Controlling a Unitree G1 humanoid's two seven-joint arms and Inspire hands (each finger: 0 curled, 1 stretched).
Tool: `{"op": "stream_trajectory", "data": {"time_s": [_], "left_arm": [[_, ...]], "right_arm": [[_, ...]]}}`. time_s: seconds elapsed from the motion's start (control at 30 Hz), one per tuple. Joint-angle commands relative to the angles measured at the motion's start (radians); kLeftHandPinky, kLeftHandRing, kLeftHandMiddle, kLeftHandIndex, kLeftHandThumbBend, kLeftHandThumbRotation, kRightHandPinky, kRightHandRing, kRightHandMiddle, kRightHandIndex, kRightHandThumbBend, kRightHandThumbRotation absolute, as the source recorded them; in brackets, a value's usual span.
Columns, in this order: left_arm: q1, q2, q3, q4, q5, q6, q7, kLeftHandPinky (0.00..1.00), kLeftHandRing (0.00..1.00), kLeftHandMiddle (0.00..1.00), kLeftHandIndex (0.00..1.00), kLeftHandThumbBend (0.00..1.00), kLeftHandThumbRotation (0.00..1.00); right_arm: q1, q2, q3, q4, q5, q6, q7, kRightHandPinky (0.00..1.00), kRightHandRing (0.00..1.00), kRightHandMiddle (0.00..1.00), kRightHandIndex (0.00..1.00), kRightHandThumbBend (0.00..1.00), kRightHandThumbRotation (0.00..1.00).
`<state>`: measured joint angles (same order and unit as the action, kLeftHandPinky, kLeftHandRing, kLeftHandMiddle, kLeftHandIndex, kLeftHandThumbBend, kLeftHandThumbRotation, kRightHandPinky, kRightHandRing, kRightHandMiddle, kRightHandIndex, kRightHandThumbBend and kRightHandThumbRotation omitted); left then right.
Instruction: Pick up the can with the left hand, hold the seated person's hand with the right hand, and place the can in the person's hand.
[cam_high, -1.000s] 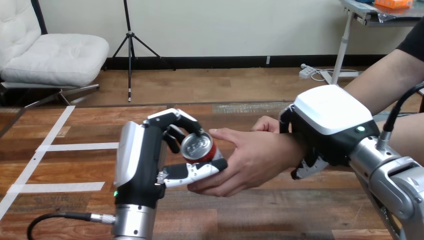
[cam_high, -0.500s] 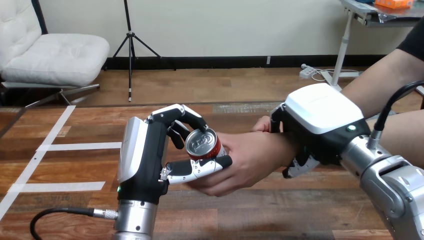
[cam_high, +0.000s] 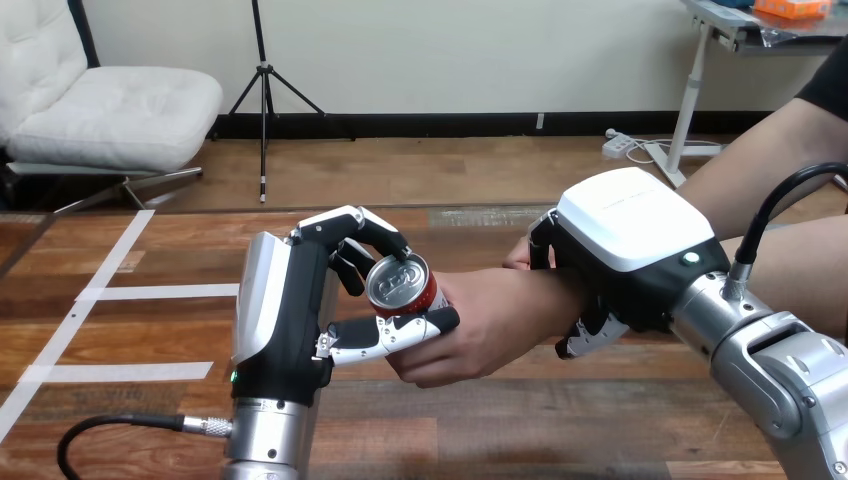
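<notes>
Over the last second the person's hand (cam_high: 490, 320) has gone from open, with one finger stretched out behind the can (cam_high: 402, 285), to cupped round the can's lower body from the right side and beneath. The can itself has barely shifted: it is tilted, top toward the camera, held well above the bench (cam_high: 500, 430) between the two hands. The left hand (cam_high: 290, 320) has not let go. Its fingers (cam_high: 350, 222) remain curled over the far side of the can and its thumb (cam_high: 390, 335) lies across the near side, so robot and person both grip the can at this moment. The right hand (cam_high: 625, 235) has moved slightly along the person's wrist (cam_high: 565, 290) toward the can and is closed on that wrist, with the thumb showing under it and the fingers on the far side. Judgement: the transfer is nearly complete, since the receiving hand has now closed on the can. The remaining step is release by the left hand. The thumb lies against the person's fingers, so it should open gradually and clear them before the arm draws back, or the can may be tipped or pulled out of the person's grasp.
</notes>
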<state>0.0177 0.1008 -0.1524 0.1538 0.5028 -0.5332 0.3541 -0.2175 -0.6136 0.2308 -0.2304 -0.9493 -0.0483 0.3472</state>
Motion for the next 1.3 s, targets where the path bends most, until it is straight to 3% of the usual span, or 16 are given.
{"op": "stream_trajectory", "data": {"time_s": [0.0, 0.23, 0.4, 1.27], "left_arm": [[-0.096, -0.022, -0.020, -0.006, -0.012, -0.039, 0.000, 0.27, 0.33, 0.39, 0.41, 0.75, 0.00], [-0.098, -0.021, -0.020, -0.007, -0.002, -0.034, 0.004, 0.27, 0.33, 0.39, 0.41, 0.75, 0.00], [-0.097, -0.024, -0.020, -0.010, -0.005, -0.028, 0.002, 0.27, 0.33, 0.39, 0.41, 0.75, 0.00], [-0.097, -0.018, -0.012, -0.009, -0.011, -0.029, 0.001, 0.27, 0.34, 0.40, 0.40, 0.74, 0.00]], "right_arm": [[-0.082, 0.019, -0.006, -0.027, -0.012, 0.011, -0.009, 0.33, 0.38, 0.44, 0.47, 0.86, 0.00], [-0.083, 0.022, -0.007, -0.022, -0.012, 0.000, -0.027, 0.30, 0.35, 0.41, 0.45, 0.86, 0.00], [-0.087, 0.025, -0.007, -0.025, -0.013, 0.005, -0.011, 0.29, 0.34, 0.40, 0.44, 0.84, 0.00], [-0.092, 0.030, -0.008, -0.004, -0.015, -0.003, -0.023, 0.31, 0.36, 0.43, 0.46, 0.84, 0.00]]}}
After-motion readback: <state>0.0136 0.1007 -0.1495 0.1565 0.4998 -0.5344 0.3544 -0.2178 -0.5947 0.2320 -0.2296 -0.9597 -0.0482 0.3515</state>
